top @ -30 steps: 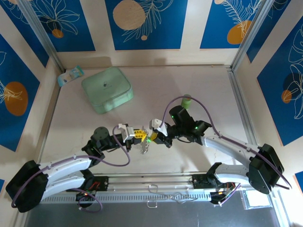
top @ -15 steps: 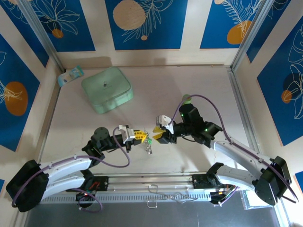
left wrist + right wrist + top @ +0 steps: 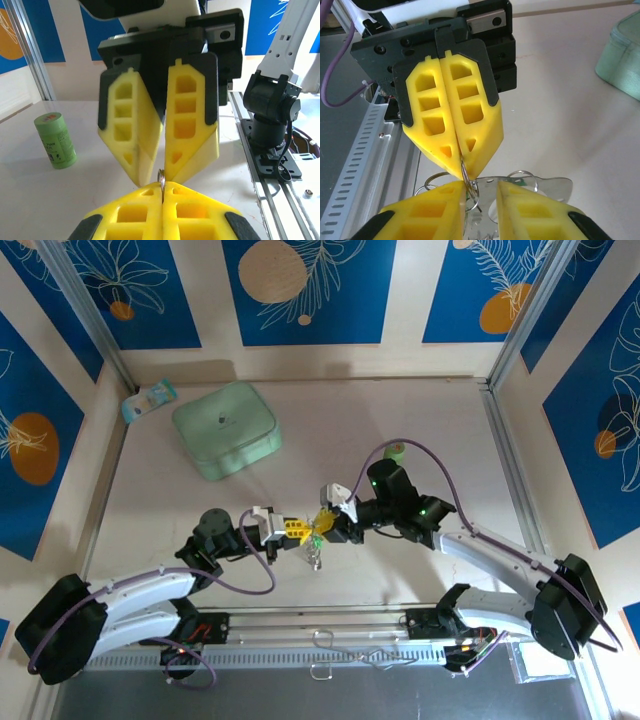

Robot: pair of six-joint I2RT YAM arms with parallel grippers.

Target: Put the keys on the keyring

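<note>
In the left wrist view my left gripper (image 3: pixel 162 187) is shut on the thin silvery ring of the keyring (image 3: pixel 161 179), which stands edge-on between its tips. From above, the left gripper (image 3: pixel 303 530) and the right gripper (image 3: pixel 322 524) meet tip to tip over the table's middle, with the rest of the keyring (image 3: pixel 315 556) dangling beneath. My right gripper (image 3: pixel 482 189) is open, its fingers (image 3: pixel 435 210) straddling the rings and a flat silvery plate (image 3: pixel 540 186). A green speck of the keys (image 3: pixel 314 538) shows in the cluster; the blades are too small to make out.
A green cylinder (image 3: pixel 396 451) stands upright behind the right arm. A mint-green square box (image 3: pixel 226 428) sits at the back left, with a small packet (image 3: pixel 148 400) by the wall. A metal rail (image 3: pixel 330 625) runs along the near edge.
The right gripper drew back to the right and spread its jaws, then returned to the left gripper's tips with a narrower gap. The left gripper stayed shut and still.
</note>
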